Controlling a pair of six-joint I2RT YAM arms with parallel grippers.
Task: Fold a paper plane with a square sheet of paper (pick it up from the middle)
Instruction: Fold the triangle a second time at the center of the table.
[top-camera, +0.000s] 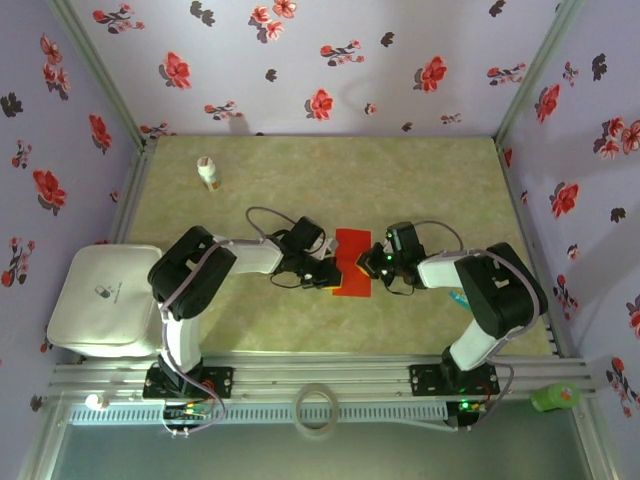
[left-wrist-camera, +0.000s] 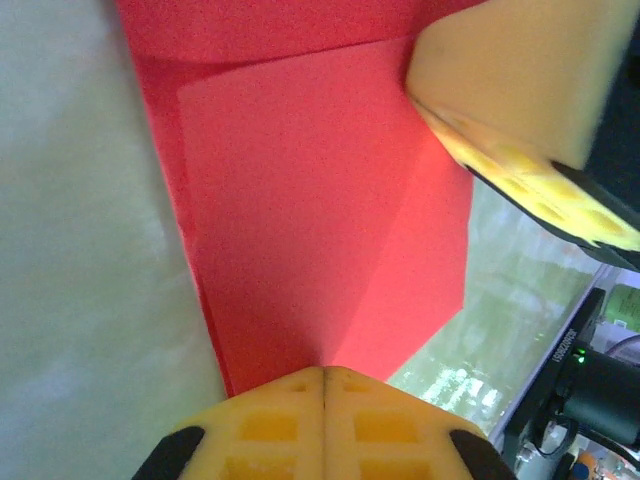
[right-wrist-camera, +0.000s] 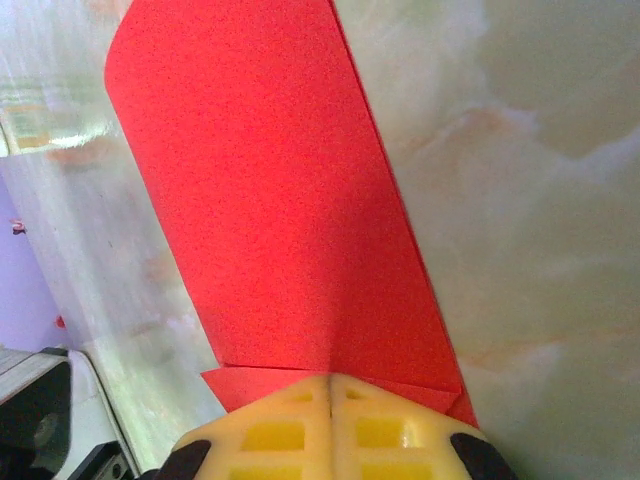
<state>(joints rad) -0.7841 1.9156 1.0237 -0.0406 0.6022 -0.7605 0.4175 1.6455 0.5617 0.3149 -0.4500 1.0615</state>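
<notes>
The red sheet of paper (top-camera: 352, 255) is lying folded narrow mid-table (top-camera: 420, 180). The left gripper (top-camera: 331, 273) and right gripper (top-camera: 367, 263) are both closed tight, tips meeting its opposite side edges.
</notes>
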